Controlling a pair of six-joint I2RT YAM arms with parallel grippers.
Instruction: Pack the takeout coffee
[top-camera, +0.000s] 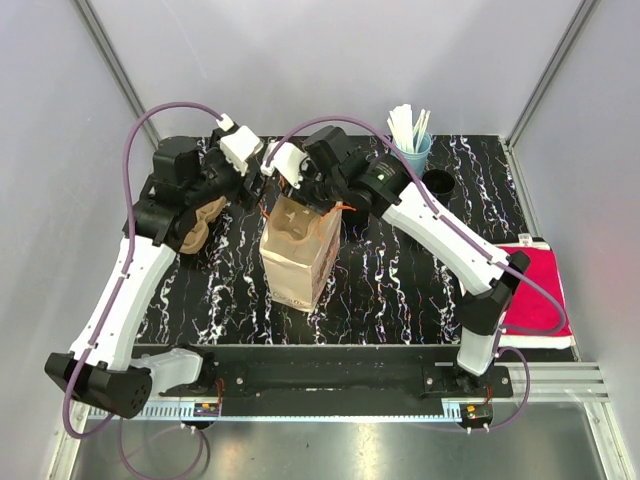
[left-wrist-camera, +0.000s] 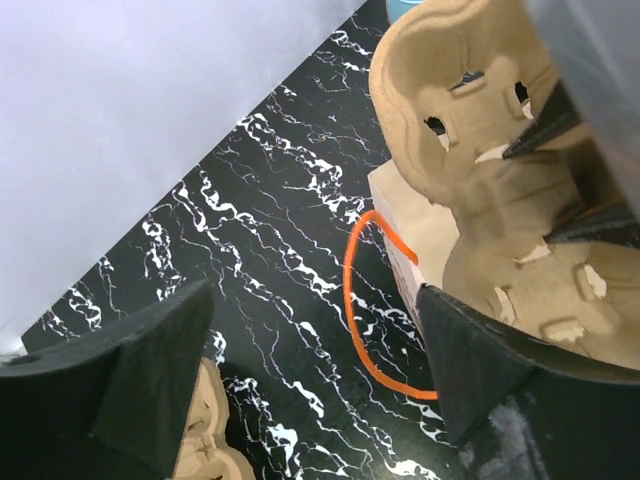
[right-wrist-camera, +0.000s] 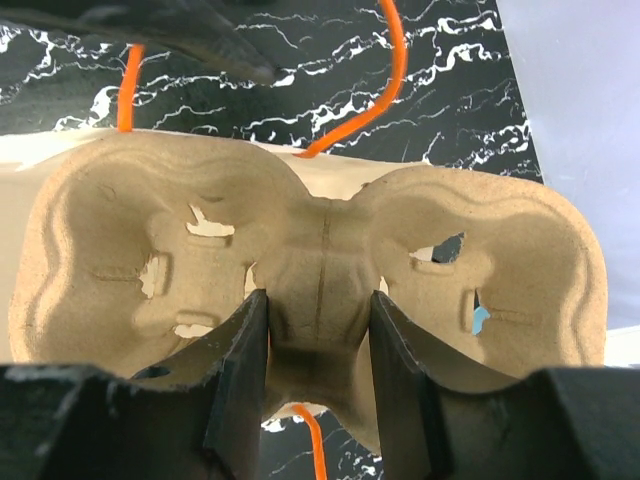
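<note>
A brown paper bag (top-camera: 298, 265) with orange handles (left-wrist-camera: 352, 300) stands upright mid-table. My right gripper (top-camera: 305, 195) is shut on the middle ridge of a brown pulp cup carrier (right-wrist-camera: 320, 230) and holds it at the bag's open top (top-camera: 296, 220). In the right wrist view its fingers (right-wrist-camera: 240, 360) pinch the ridge from both sides. My left gripper (left-wrist-camera: 315, 370) is open beside the bag's left rim (left-wrist-camera: 400, 215), and one orange handle loop hangs between its fingers. The inside of the bag is hidden by the carrier.
A second pulp carrier (top-camera: 197, 225) lies on the table under my left arm. A blue cup (top-camera: 411, 150) of white sticks and a black cup (top-camera: 437, 183) stand at the back right. A red cloth (top-camera: 535, 290) lies at the right edge.
</note>
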